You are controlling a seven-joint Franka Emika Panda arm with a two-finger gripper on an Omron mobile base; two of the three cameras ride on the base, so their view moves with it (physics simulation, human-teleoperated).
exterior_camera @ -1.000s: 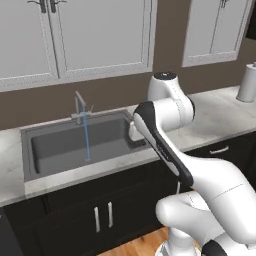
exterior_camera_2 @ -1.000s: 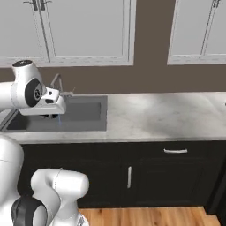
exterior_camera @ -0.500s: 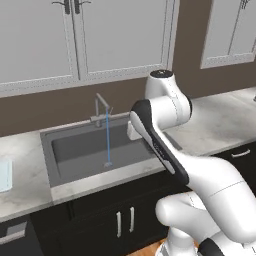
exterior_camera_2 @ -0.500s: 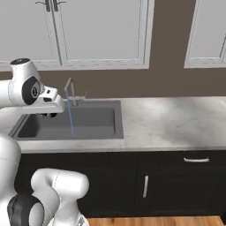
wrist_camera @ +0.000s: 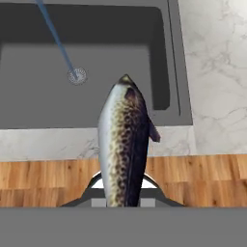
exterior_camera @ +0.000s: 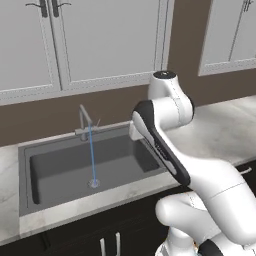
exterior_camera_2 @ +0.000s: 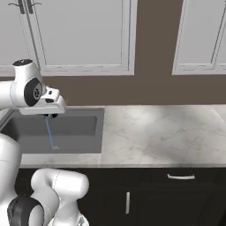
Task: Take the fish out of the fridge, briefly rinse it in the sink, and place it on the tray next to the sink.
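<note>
Fish (wrist_camera: 124, 144) clamped in gripper (wrist_camera: 123, 190), hanging over sink's (exterior_camera: 55, 165) near rim, beside water stream (exterior_camera: 92, 152); sink now lower in frame than before, views having swung with base.

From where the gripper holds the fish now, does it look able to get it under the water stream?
Probably yes. The gripper is shut on the fish, whose far end sticks out over the open sink. Nothing lies between it and the water stream, which falls to the drain at one side.

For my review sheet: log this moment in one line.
phase: rinse pending | jaws: shut on fish | sink: water running | fish: clear of stream
</note>
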